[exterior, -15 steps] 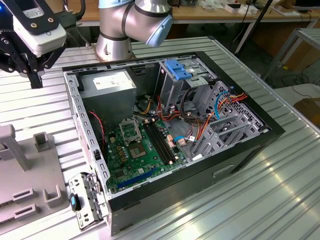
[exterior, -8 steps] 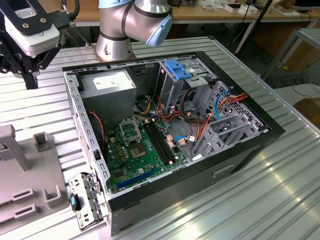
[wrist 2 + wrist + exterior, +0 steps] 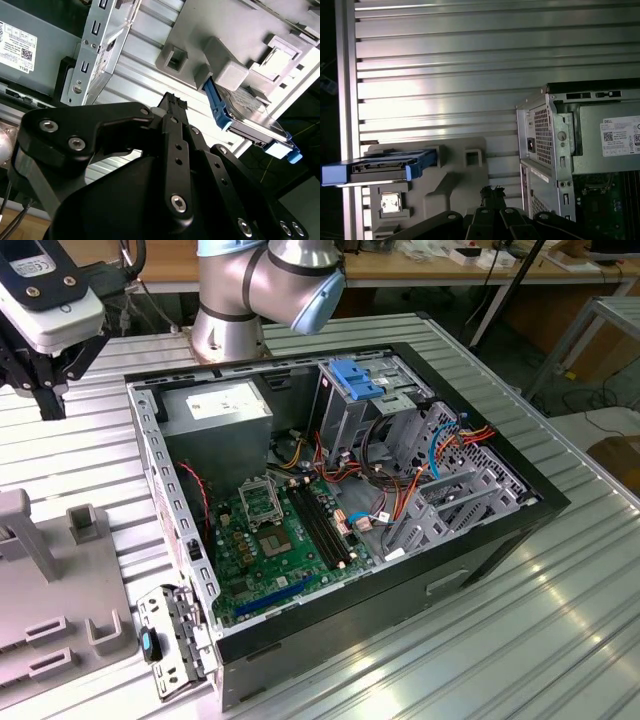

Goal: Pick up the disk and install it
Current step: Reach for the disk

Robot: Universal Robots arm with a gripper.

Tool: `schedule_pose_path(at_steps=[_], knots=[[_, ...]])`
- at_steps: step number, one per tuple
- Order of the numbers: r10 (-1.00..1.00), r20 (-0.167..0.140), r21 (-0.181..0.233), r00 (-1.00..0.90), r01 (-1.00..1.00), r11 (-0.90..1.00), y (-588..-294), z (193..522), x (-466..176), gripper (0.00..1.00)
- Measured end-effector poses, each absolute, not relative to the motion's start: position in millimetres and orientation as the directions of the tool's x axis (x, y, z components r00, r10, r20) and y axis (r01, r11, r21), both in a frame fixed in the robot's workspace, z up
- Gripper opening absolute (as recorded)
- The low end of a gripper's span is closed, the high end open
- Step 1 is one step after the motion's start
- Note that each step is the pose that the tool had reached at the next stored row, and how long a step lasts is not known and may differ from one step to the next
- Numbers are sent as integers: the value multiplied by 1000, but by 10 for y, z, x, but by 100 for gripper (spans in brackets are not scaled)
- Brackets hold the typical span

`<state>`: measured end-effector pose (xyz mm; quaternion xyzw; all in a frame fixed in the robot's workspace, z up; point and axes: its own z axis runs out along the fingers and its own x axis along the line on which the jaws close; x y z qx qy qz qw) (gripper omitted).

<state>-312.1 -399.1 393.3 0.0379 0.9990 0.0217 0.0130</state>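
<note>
Your claw [image 3: 172, 102] hangs above the ribbed table [image 3: 445, 60], close to the grey holder [image 3: 455, 185] and beside the open computer case [image 3: 480, 560]. It carries nothing. It is closed.

The disk [image 3: 380, 169] stands upright in the holder, well apart from the claw and near one edge of the table. One of its blue ends seems to reach out a little over that edge.

The step in hand, as I judge it, is the reach toward the disk. To do it well, turn the claw square to the two long blue rails, so that it closes on the rails near their middle and not on one corner. A grip at the middle should keep the disk in balance. Raised blocks of the holder stand just beside the disk, so come down straight and keep the disk upright, otherwise a rail may catch on a block.

About writing: the power supply [image 3: 620, 137] inside the case wears a white label with printed lines and a small code square. You do not need it for this step.
</note>
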Motion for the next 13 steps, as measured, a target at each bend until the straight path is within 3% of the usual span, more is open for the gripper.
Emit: schedule_pose_path(at_steps=[13], knots=[[76,-24,44,-997,75,996,-3992,3933,-3292,11]])
